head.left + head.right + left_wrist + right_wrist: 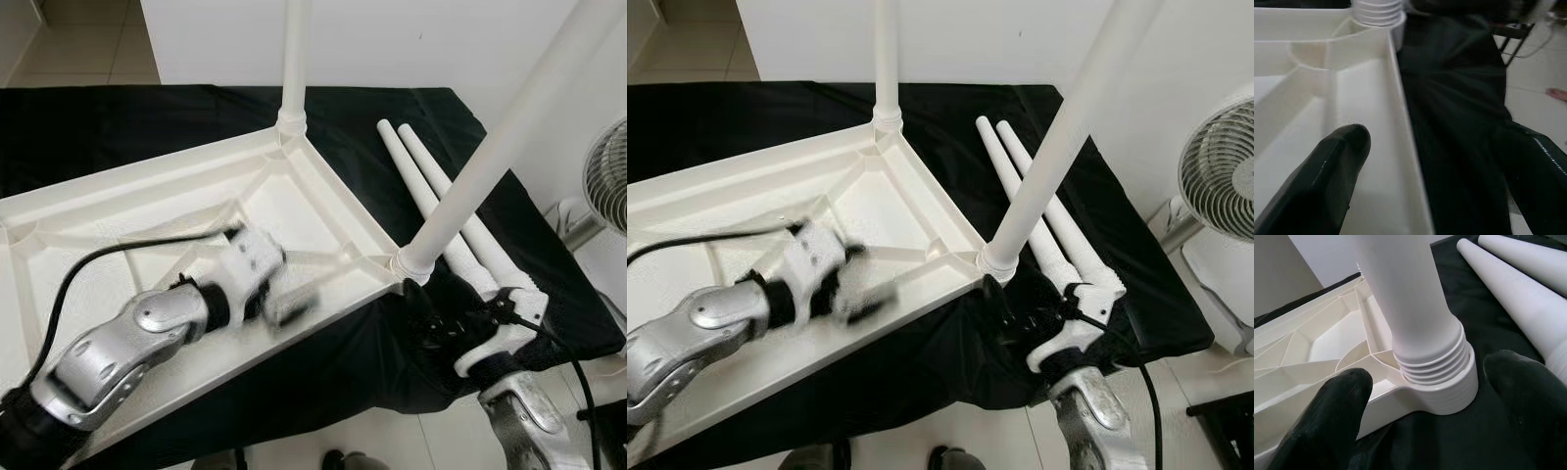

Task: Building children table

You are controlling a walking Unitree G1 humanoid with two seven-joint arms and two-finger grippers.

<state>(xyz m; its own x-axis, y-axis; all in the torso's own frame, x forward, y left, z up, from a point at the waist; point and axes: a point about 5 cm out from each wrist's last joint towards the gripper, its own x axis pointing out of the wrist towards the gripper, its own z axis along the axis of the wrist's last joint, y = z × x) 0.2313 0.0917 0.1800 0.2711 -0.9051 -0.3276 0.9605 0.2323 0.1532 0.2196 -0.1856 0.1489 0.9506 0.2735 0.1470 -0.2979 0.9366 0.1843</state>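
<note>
— Item: tabletop [147, 196]?
— Upside down on the black cloth [411, 127]; my left gripper [1415, 161] straddles its rim, spread wide.
— Obstructions?
— Fitted leg [1415, 308] between my right gripper [1425, 396]'s open fingers; two loose legs [431, 196] beside, near the cloth's right edge.

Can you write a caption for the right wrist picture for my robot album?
The right gripper with open fingers around the base of a white table leg screwed into the upside-down tabletop.

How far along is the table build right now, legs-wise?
Two legs stand in corner sockets of the upturned tabletop: the far leg and the near leg. The right gripper is open around the near leg's threaded base, its seating not verifiable. The left gripper straddles the tabletop's rim. Two loose legs lie on the black cloth, uninstalled.
</note>
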